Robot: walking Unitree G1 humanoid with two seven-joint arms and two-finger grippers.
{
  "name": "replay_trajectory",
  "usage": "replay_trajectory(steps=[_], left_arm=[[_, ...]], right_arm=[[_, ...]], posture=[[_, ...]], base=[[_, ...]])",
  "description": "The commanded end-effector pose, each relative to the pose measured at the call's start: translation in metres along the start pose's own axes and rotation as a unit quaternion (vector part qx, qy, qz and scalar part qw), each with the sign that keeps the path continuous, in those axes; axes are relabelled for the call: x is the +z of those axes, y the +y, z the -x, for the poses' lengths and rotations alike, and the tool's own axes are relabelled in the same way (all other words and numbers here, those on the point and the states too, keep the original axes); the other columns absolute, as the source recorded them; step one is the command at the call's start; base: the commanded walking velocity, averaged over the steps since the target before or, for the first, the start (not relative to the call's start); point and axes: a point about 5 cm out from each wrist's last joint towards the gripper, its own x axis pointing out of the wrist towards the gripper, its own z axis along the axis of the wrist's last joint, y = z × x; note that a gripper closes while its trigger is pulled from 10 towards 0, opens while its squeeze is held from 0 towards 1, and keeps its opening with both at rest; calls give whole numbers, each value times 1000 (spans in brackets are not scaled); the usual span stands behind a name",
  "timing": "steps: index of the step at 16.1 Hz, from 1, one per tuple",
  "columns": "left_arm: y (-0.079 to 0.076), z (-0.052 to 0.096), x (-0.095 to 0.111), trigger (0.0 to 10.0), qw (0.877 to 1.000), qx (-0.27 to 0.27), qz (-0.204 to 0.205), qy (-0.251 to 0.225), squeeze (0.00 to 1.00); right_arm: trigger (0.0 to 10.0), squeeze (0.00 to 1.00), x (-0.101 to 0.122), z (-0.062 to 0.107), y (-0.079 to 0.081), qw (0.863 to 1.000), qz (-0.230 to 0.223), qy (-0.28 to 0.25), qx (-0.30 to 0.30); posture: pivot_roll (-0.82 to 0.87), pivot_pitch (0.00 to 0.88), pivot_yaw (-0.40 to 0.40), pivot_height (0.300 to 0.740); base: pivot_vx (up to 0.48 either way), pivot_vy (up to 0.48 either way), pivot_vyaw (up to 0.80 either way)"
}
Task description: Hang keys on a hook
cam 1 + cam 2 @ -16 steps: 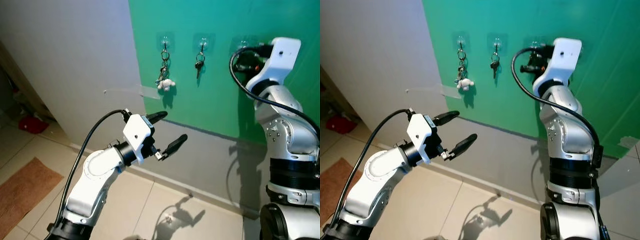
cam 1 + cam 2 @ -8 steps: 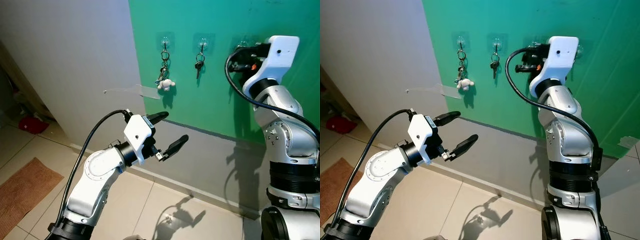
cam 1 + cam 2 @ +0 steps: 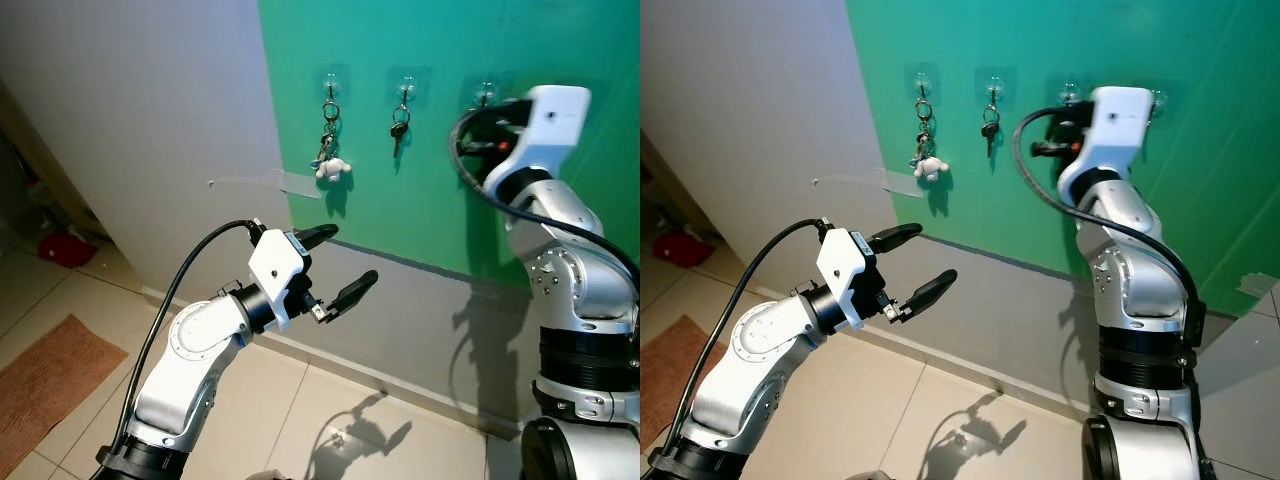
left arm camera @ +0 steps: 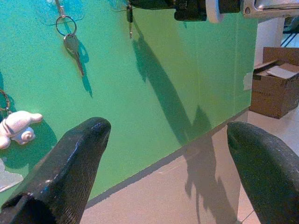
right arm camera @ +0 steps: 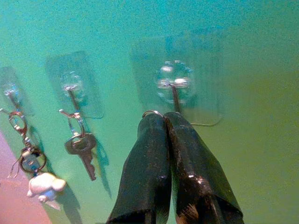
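Observation:
My right gripper [image 5: 163, 117] is raised against the green wall, its fingers pressed shut on a key ring [image 5: 152, 113] whose thin metal loop peeks out at the tips. It sits just under a clear adhesive hook [image 5: 174, 88], the third hook [image 3: 486, 93] in the row. A small key [image 4: 130, 18] dangles beneath that gripper in the left wrist view. The first hook holds keys with a white plush charm [image 3: 331, 168]. A single key [image 3: 399, 128] hangs on the second. My left gripper [image 3: 335, 262] hovers open in mid-air, lower and away from the wall.
A fourth hook [image 3: 1157, 97] is further right on the green wall. A grey wall with a tape strip [image 3: 295, 183] lies to the left. On the tiled floor are a brown mat [image 3: 45, 385] and a red object [image 3: 65, 248]. Cardboard boxes [image 4: 275, 88] stand at the right.
My right gripper has dropped slightly, so the third hook now shows above it. The left arm has stayed where it was.

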Motion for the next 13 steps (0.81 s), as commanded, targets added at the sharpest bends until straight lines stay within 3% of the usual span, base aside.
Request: replay_trajectory(steps=[1, 5, 13], left_arm=[[1, 1, 2, 10000, 1000, -3, -5, 1, 0], [1, -1, 0, 10000, 1000, -6, -2, 4, 0], [0, 0, 0, 10000, 1000, -12, -1, 4, 0]], right_arm=[[10000, 0, 5, -1, -3, 1000, -23, -6, -9], [10000, 0, 2, 2, 2, 994, -104, 11, 8], [10000, 0, 0, 17, 1, 988, -148, 25, 20]], posture=[[3, 0, 75, 740], [-1, 0, 79, 740], [-9, 0, 91, 740]], base=[[0, 0, 0], [0, 0, 0], [0, 0, 0]])
